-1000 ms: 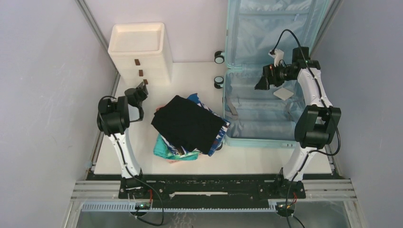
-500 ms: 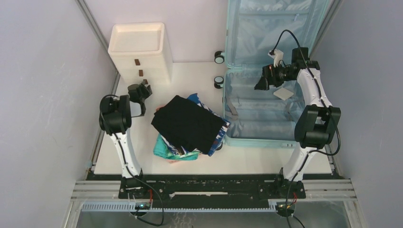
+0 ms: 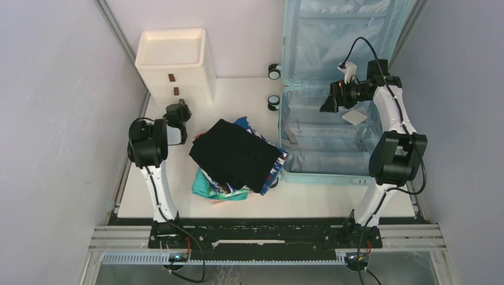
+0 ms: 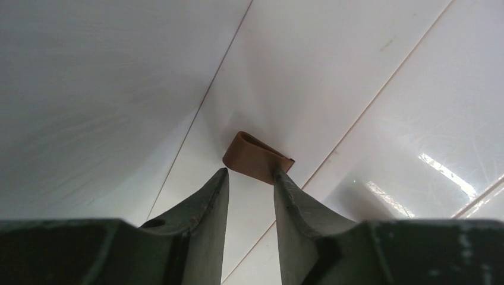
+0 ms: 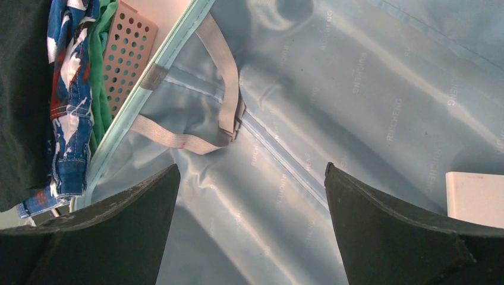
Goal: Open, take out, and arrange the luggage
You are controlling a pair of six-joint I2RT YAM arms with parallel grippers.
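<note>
The luggage (image 3: 321,148) lies open at the right, its lid leaning on the back wall and its light blue lining (image 5: 356,119) bare apart from grey straps (image 5: 223,77) and a flat white item. My right gripper (image 3: 328,104) (image 5: 249,172) hovers over the lining, open wide and empty. My left gripper (image 3: 180,107) (image 4: 249,172) is at the front of the white drawer box (image 3: 172,59). Its jaws stand a little apart, with a brown tab handle (image 4: 255,155) just beyond the tips. The right fingertip (image 4: 278,175) overlaps the tab's edge.
A pile of clothes topped by a black garment (image 3: 235,153) lies left of the suitcase, over a pink basket (image 5: 125,53). A flat white item (image 3: 355,117) rests inside the suitcase at the right. Grey walls close in both sides.
The left arm has shifted slightly right and closer to the drawer box's lowest handle, and its jaws have parted. The right arm has hardly moved.
</note>
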